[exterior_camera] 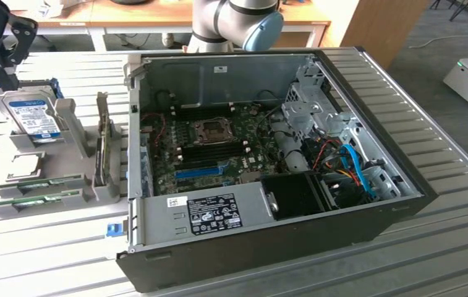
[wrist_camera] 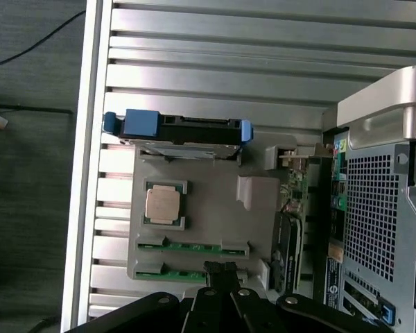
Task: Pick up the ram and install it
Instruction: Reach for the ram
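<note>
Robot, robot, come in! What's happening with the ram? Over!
End effector shut, empty, up above gray holder. Ram sticks lying in holder, untouched. Nothing blocking them.

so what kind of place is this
Probably a robotics lab: an open PC case on a slatted metal table, a parts tray with a hard drive, desks behind.

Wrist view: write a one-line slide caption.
Shut claw hangs over the grey holder carrying two ram sticks, a processor and a hard drive.

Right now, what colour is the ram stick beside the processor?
Green; the ram stick shows best in the wrist view.
</note>
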Controlling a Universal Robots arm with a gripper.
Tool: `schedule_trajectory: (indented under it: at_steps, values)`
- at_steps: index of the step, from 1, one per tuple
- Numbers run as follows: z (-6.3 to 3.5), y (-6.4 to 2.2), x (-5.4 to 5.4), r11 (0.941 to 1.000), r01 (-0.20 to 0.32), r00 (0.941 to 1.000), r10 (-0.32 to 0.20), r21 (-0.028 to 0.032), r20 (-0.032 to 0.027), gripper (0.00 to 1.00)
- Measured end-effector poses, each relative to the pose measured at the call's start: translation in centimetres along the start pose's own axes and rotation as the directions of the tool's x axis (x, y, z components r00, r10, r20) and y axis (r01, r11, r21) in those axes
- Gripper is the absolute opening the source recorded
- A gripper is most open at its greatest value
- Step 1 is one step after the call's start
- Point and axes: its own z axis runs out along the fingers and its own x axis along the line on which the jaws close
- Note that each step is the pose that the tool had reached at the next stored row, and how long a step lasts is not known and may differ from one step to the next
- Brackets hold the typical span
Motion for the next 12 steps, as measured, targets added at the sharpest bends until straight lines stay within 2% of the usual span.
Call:
schedule_trajectory:
  at_steps: [3,12]
  values:
    - [0.02,0.02,0.41,1.0,0.0,1.0,0.0,0.0,0.0,0.1]
    - [0.02,0.03,0.59,1.0,0.0,1.0,0.0,0.0,0.0,0.1]
